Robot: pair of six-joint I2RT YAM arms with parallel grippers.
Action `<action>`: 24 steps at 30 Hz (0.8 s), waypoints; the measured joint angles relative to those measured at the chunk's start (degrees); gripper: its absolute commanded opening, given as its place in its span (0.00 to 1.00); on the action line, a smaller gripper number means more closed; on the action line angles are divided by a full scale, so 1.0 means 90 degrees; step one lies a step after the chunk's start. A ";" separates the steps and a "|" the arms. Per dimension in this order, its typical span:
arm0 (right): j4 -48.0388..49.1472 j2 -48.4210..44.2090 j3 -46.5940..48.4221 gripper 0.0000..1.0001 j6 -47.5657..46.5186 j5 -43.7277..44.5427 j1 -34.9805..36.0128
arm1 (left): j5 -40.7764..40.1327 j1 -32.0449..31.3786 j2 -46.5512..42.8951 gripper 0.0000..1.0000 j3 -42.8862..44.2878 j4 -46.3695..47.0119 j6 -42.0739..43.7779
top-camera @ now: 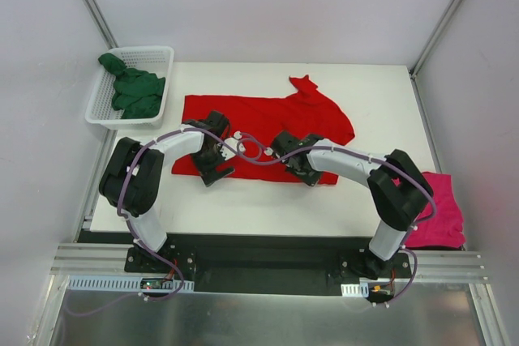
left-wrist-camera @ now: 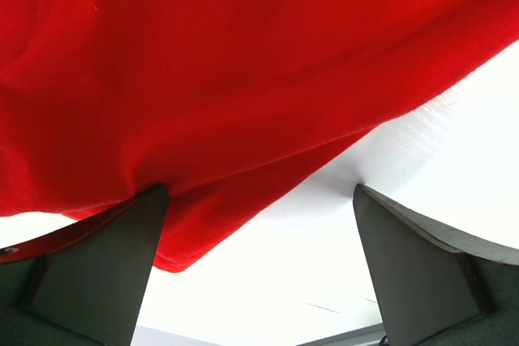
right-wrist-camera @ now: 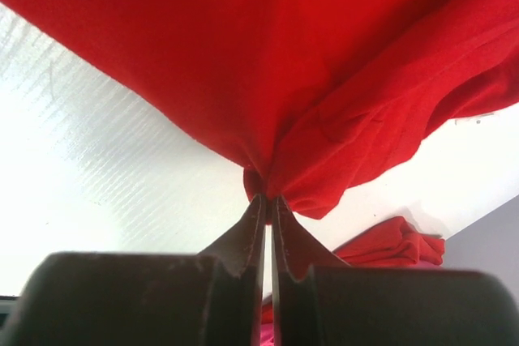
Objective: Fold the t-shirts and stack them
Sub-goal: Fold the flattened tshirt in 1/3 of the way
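Note:
The bright red t-shirt lies spread across the middle of the white table, one sleeve bunched at the far right. My right gripper is shut on a pinch of its near edge; in the right wrist view the cloth gathers into folds at the closed fingertips. My left gripper stands open at the shirt's near left corner. In the left wrist view the red hem drapes over the left finger and nothing is clamped. The dark green t-shirt is crumpled in the basket. The magenta t-shirt lies at the table's near right corner.
A white mesh basket sits off the table's far left corner. Metal frame posts rise at the back corners, and white walls close in both sides. The arms' bases stand on the rail at the near edge.

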 measured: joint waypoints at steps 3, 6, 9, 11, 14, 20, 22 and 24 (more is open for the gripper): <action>0.0036 -0.0063 -0.0138 0.01 -0.0061 -0.0034 -0.0007 | -0.0005 0.0000 -0.0049 0.99 -0.0046 0.0027 0.0012; 0.0124 -0.0148 -0.0335 0.01 -0.0143 -0.0041 -0.0027 | -0.0027 0.0000 -0.0160 0.99 -0.0165 0.0112 0.0061; 0.0182 -0.0197 -0.0515 0.01 -0.0270 -0.0044 -0.0087 | -0.0126 0.0007 -0.0272 1.00 -0.0294 0.0170 0.0129; 0.0214 -0.0204 -0.0597 0.01 -0.0333 -0.0046 -0.0138 | -0.0155 0.0044 -0.0321 0.99 -0.0352 0.0189 0.0163; 0.0257 -0.0206 -0.0690 0.01 -0.0435 -0.0046 -0.0231 | -0.0170 0.0100 -0.0330 0.99 -0.0372 0.0192 0.0168; 0.0333 -0.0262 -0.0816 0.01 -0.0656 -0.0046 -0.0427 | -0.0170 0.0121 -0.0335 0.99 -0.0374 0.0187 0.0163; 0.0342 -0.0287 -0.0843 0.01 -0.0719 -0.0049 -0.0476 | -0.0170 0.0121 -0.0342 0.99 -0.0381 0.0189 0.0163; 0.0352 -0.0308 -0.0862 0.01 -0.0784 -0.0046 -0.0529 | -0.0170 0.0121 -0.0355 0.99 -0.0393 0.0192 0.0163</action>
